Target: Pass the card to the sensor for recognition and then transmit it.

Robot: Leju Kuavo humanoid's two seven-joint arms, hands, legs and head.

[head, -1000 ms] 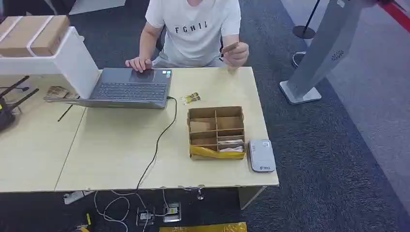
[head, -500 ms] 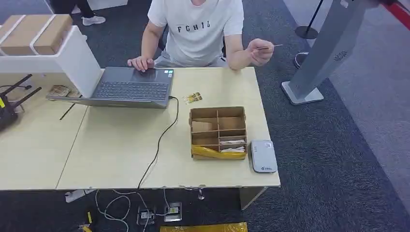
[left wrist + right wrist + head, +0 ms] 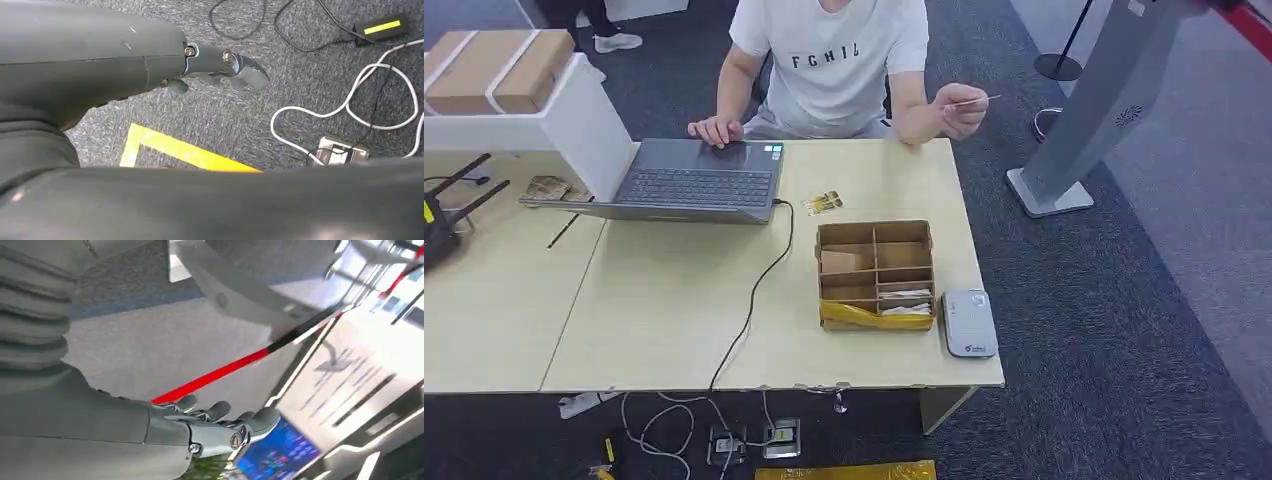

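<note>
Sitting behind the far edge of the pale wooden tabletop (image 3: 674,320), a person in a white T-shirt (image 3: 829,60), one hand resting on the open grey laptop (image 3: 694,185), the other hand (image 3: 959,108) raised off the tabletop's far right corner and pinching a thin card (image 3: 976,100) held roughly level, well apart from the sensor. Lying flat near the front right corner of the tabletop, the small white card sensor (image 3: 969,323), just beside the right wall of a cardboard divider box (image 3: 874,272) with several compartments, a yellow strip along its near side and a few flat items inside. Running from the laptop across the tabletop and over its front edge, a black cable (image 3: 754,300). Hanging over grey carpet with white cables and yellow floor tape, the left hand (image 3: 220,65), fingers loosely curled and holding nothing. Seen in the right wrist view against a red barrier strap and a blue screen, the right hand (image 3: 220,427), fingers apart and gently bent, nothing in it. Standing on the carpet right of the tabletop, a grey slanted kiosk stand (image 3: 1089,110)
</note>
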